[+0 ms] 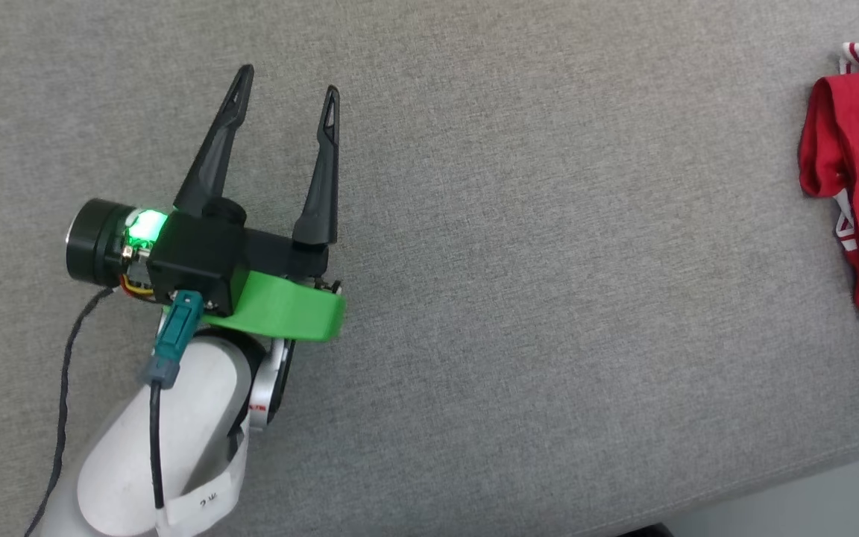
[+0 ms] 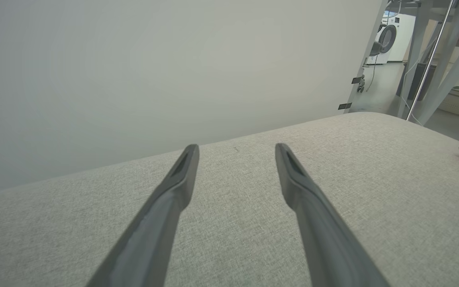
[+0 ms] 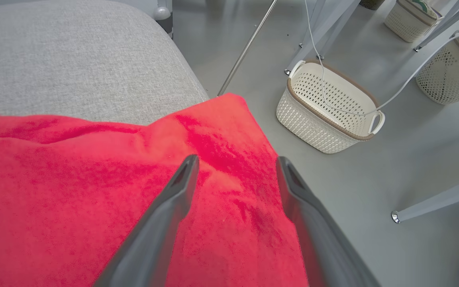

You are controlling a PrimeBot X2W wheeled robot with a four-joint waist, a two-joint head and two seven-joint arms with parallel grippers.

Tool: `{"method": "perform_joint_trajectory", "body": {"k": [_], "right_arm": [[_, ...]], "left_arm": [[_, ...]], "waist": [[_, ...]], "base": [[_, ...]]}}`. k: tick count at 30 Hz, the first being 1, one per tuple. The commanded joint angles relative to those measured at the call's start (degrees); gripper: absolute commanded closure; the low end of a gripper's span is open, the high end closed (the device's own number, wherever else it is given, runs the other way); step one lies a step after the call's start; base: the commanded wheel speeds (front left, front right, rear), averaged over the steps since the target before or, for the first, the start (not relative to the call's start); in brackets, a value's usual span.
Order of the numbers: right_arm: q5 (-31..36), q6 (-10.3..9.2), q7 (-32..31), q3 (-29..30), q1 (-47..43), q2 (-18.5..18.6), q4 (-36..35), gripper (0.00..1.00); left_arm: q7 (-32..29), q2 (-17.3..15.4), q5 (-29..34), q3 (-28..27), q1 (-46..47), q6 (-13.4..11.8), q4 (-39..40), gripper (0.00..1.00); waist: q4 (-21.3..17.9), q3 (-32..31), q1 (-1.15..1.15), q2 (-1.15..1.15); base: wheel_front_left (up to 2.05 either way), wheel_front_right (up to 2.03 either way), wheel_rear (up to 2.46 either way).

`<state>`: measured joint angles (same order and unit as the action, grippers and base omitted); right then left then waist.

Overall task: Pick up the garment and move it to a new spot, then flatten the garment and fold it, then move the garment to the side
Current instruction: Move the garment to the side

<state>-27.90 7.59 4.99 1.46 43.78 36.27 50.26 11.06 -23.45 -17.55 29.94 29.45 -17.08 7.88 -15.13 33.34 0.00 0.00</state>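
Grey fabric worktop (image 1: pixel 549 261), garment (image 1: pixel 858 171) bunched at its far right edge under the right gripper (image 3: pixel 237 161), jaws spread, gripping nothing; left gripper (image 1: pixel 288 80) idle, also spread, well apart; likely the side-placement step, next needing a snag-free lift away.

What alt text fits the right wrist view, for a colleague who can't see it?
The right gripper, open, points over the red garment, which lies on the grey fabric surface near its rounded edge. Beyond that edge, a cream perforated basket stands on the grey floor.
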Motion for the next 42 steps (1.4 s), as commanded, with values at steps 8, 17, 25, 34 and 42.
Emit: {"method": "perform_joint_trajectory", "body": {"k": [8,17,25,34,42], "right_arm": [[3.7,-0.1,7.81,2.72,-7.18,-4.67,-2.67,0.0],[8.26,-0.1,9.44,4.44,-16.9,-12.38,-13.78,0.0],[9.86,-0.1,6.42,4.52,-26.3,-18.01,-26.57,0.0],[13.28,-0.1,1.33,2.7,-35.89,-25.01,-42.03,0.0],[16.92,-0.1,-2.52,1.41,-42.31,-28.67,-50.9,0.0]], "left_arm": [[2.56,2.25,-4.01,-0.68,-7.42,-1.22,-2.89,0.0],[3.66,3.49,-6.56,-3.13,-13.5,-2.09,-5.35,0.0],[3.88,3.82,-8.22,-5.68,-18.22,-1.95,-8.15,0.0],[3.93,3.01,-9.7,-9.82,-22.69,-1.03,-10.71,0.0],[3.93,3.34,-10.12,-10.81,-26.94,-0.06,-12.14,0.0]], "waist": [[4.82,-11.38,0.0,0.0],[8.94,-17.75,0.0,0.0],[13.42,-23.36,0.0,0.0],[16.18,-27.91,0.0,0.0],[15.79,-32.13,0.0,0.0]], "base": [[0.0,0.0,0.0],[0.0,0.0,0.0],[0.0,0.0,0.0],[0.0,0.0,0.0],[0.0,0.0,0.0]]}}
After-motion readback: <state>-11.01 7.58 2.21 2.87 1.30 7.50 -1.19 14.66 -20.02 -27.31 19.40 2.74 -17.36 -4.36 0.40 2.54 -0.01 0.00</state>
